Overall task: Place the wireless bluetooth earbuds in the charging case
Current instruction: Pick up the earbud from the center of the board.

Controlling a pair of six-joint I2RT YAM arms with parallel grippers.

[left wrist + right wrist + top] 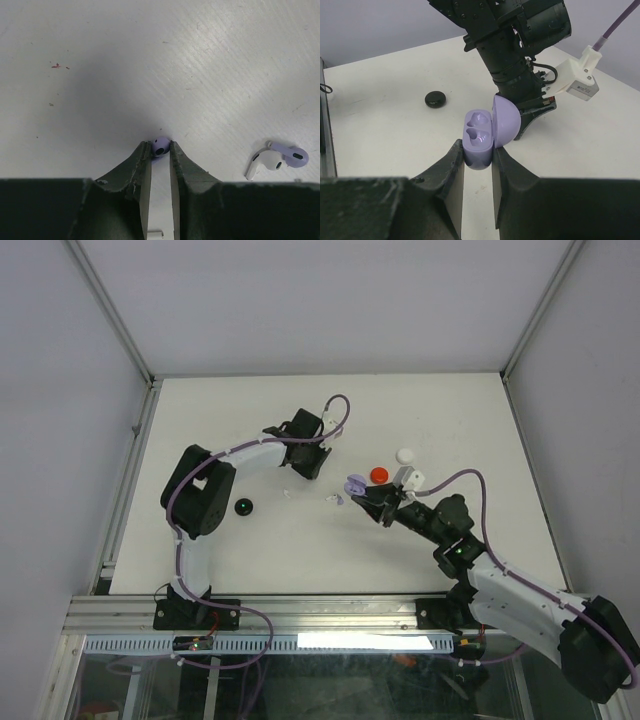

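Note:
My left gripper (160,148) is shut on a lavender earbud (161,145), pinched at the fingertips just over the table. A white earbud (264,163) and a second lavender earbud (295,156) lie together on the table to its right; they also show in the top view (335,500). My right gripper (479,156) is shut on the open lavender charging case (479,139). Its lid (507,120) stands up and both wells are empty. In the top view the left gripper (310,470) is up-left of the case (353,483) held by the right gripper (364,493).
A black round case (244,507) lies left of centre and also shows in the right wrist view (435,99). A red case (379,474) and a white case (404,454) sit just behind the right gripper. The left arm (515,55) stands close behind the held case.

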